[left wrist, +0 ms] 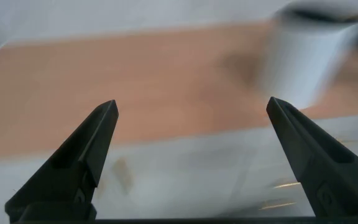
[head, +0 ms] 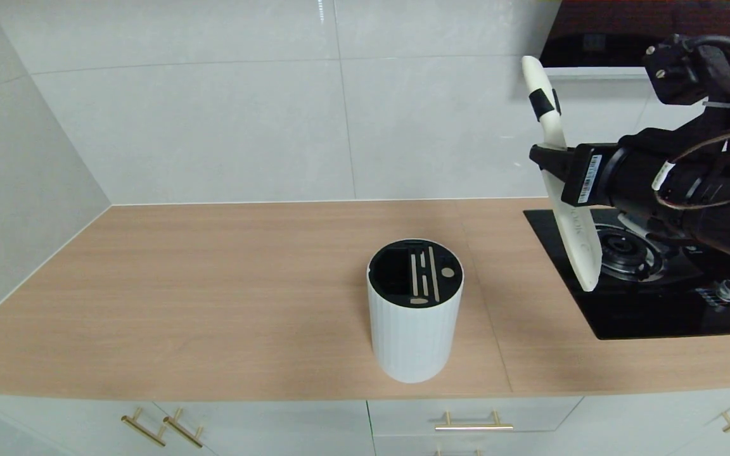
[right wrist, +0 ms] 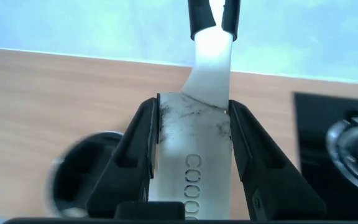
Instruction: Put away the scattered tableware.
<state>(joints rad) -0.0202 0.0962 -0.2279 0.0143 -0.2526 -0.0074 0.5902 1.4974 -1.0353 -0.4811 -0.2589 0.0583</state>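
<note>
A: Right hand first, what's it got?
B: The right gripper [head: 541, 159] is clamped on a white knife [head: 575, 237], both fingers pressed flat on the blade just under the handle. The right wrist view shows the same grip [right wrist: 193, 155], with the knife [right wrist: 211, 68] between the pads.

A: Knife pose?
B: Handle up, tilted a bit left, black band round it. Blade points down, and its tip shows against the left part of the black hob [head: 656, 310], beside the burner [head: 625, 250]. It's held in the air, touching nothing but the gripper.

A: And the holder?
B: The white ribbed holder [head: 414, 329] stands upright on the wooden countertop [head: 213, 285], about centre and close to the near edge. Its top is black, with narrow slots and one bigger opening on the left. It's left of the knife, well apart. It's blurred in the wrist views [right wrist: 79, 180] [left wrist: 303, 62].

A: Left hand?
B: The left gripper [left wrist: 191, 104] is spread wide, nothing between the fingers. It's held back in front of the counter, out of the head view.

A: Background?
B: White tiled wall [head: 213, 126] far side, white cabinet fronts [head: 530, 418] with brass handles [head: 473, 423] below the counter.
</note>
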